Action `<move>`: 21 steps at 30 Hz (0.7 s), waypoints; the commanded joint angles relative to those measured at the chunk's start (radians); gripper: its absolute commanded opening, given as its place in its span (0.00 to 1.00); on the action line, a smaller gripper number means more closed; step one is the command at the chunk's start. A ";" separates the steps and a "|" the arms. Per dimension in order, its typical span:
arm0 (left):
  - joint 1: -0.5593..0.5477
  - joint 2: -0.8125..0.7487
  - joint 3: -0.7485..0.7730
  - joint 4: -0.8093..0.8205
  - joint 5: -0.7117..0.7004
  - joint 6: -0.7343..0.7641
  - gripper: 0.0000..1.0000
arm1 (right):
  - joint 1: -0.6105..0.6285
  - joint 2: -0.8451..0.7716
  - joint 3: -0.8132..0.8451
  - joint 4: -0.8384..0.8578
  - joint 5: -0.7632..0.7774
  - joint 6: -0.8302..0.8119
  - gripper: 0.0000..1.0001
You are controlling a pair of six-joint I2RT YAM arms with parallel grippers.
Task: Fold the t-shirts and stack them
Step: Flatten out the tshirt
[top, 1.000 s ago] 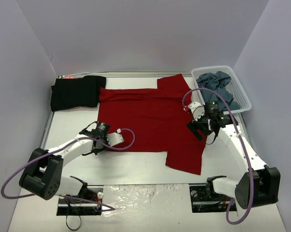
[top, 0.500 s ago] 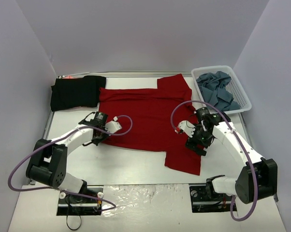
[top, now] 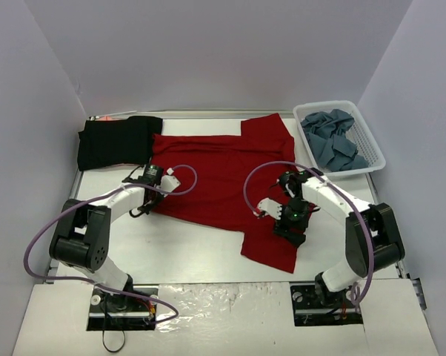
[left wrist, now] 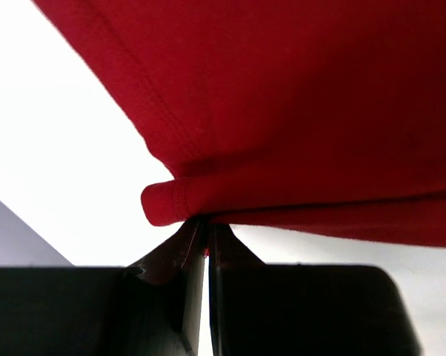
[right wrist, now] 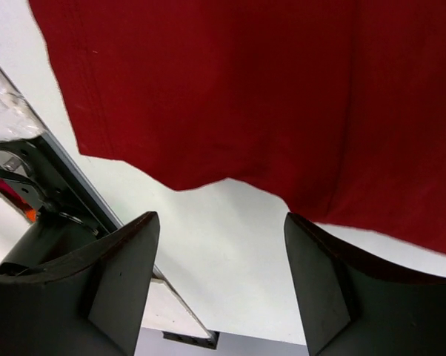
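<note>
Dark red t-shirt (top: 223, 174) lies spread flat mid-surface (top: 186, 248), one sleeve pointing to the far side and one toward the near edge. Its near-left hem is bunched into a small fold.

Left pincer (left wrist: 206, 231) is at the red shirt's near-left corner, fingers together and clamped on that folded hem. The cloth is pinched right at the tips.

Right pincer (right wrist: 219, 222) hangs over the red shirt's near-right part, above the hem edge. Its fingers are apart with nothing between them, only red cloth and white surface below. Can't tell if the tips touch the cloth.

Black t-shirt (top: 115, 141) is folded at the red shirt's far-left corner, touching it.

Blue-grey t-shirts (top: 333, 137) are heaped in a white lattice basket (top: 374, 156), far-right of the red shirt, just beside its sleeve.
</note>
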 commanded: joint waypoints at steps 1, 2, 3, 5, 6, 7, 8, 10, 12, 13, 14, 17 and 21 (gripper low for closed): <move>0.009 0.008 0.039 0.030 -0.067 -0.025 0.02 | 0.093 -0.004 0.019 -0.060 -0.032 0.022 0.64; 0.011 0.011 0.034 0.035 -0.072 -0.026 0.02 | 0.120 -0.007 0.016 -0.060 -0.030 0.030 0.63; 0.014 0.014 0.034 0.036 -0.074 -0.026 0.02 | 0.167 -0.007 0.014 -0.059 -0.029 0.041 0.63; 0.022 0.019 0.032 0.038 -0.072 -0.031 0.02 | 0.210 -0.007 0.009 -0.060 -0.033 0.067 0.62; 0.026 0.019 0.029 0.041 -0.072 -0.032 0.02 | 0.239 -0.007 0.008 -0.060 -0.030 0.071 0.58; 0.034 0.017 0.028 0.042 -0.074 -0.031 0.02 | 0.249 -0.001 0.005 -0.059 -0.024 0.077 0.55; 0.039 0.017 0.025 0.044 -0.075 -0.032 0.02 | 0.256 0.002 0.006 -0.059 -0.017 0.084 0.51; 0.043 0.017 0.028 0.045 -0.070 -0.034 0.03 | 0.279 0.007 0.014 -0.065 0.012 0.099 0.49; 0.048 0.015 0.025 0.045 -0.064 -0.035 0.02 | 0.293 0.011 0.022 -0.082 0.008 0.093 0.46; 0.048 0.017 0.025 0.045 -0.064 -0.035 0.02 | 0.314 0.020 0.023 -0.095 0.008 0.096 0.46; 0.049 0.015 0.023 0.045 -0.064 -0.035 0.02 | 0.324 0.025 0.023 -0.102 0.006 0.103 0.46; 0.049 0.014 0.025 0.045 -0.061 -0.038 0.02 | 0.368 0.048 0.014 -0.106 0.012 0.126 0.44; 0.049 0.009 0.028 0.041 -0.051 -0.038 0.02 | 0.402 0.083 0.019 -0.096 0.006 0.133 0.41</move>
